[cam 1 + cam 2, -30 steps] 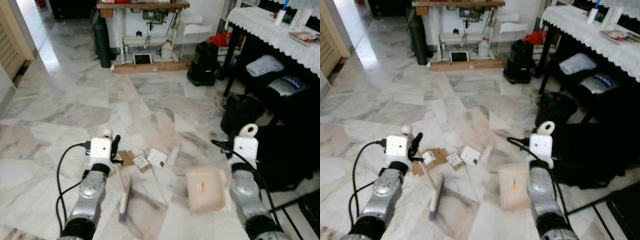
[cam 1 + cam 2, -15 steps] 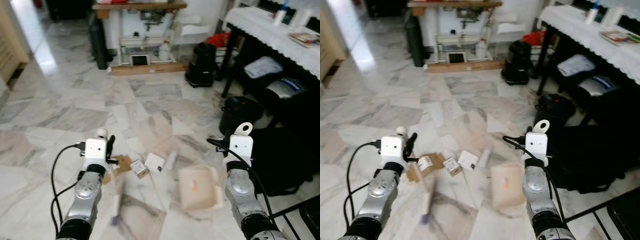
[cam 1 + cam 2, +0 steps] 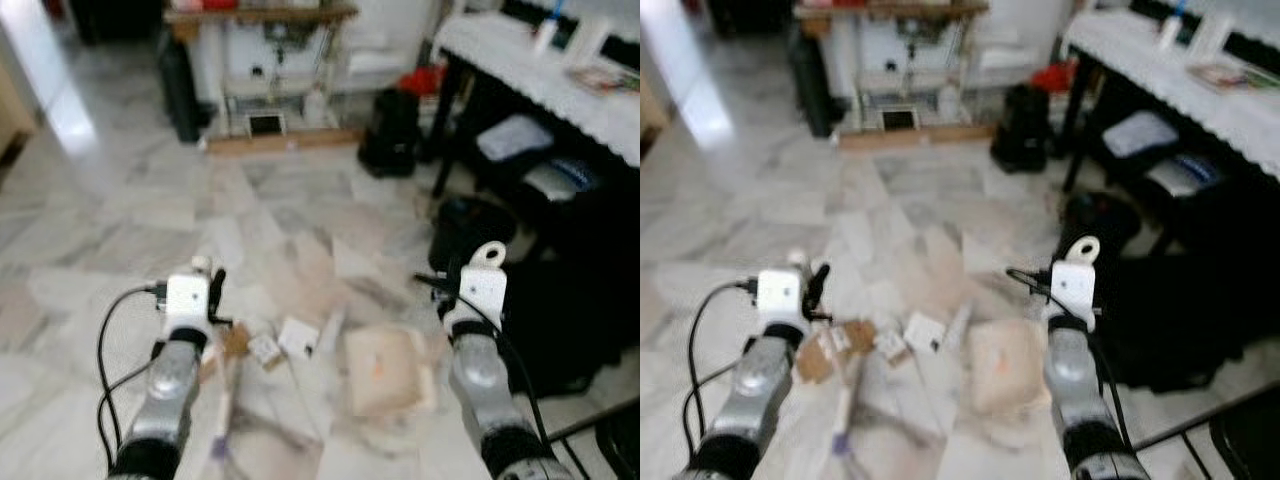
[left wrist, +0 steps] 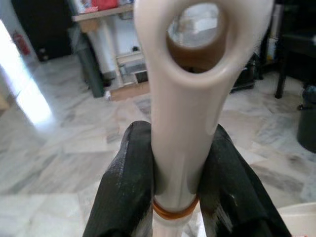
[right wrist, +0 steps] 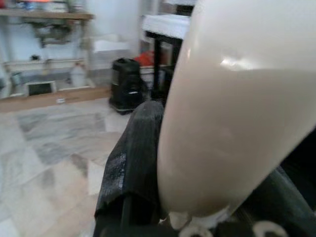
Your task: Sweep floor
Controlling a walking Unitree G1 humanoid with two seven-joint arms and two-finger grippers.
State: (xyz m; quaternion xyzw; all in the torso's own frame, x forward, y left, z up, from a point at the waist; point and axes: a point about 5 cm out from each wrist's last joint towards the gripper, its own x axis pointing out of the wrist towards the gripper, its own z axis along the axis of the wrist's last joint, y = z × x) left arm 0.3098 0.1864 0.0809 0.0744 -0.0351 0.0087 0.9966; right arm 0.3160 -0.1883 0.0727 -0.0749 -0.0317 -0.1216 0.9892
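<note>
Two claws grip tools: left claw point(image 4: 173, 187) clamps brush handle point(image 4: 190, 98); right claw point(image 5: 197, 197) clamps dustpan point(image 3: 385, 368), blurred.

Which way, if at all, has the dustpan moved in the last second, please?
Yes. The dustpan, held in the right gripper, has slid toward the robot's left: its gap to the white card on the floor has narrowed.

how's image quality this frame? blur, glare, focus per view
Both eye views: motion-blurred all over, litter smeared; window glare on the floor at upper left. Left wrist view: brush handle soft, background sharper. Right wrist view: dustpan handle defocused with a small highlight.
</note>
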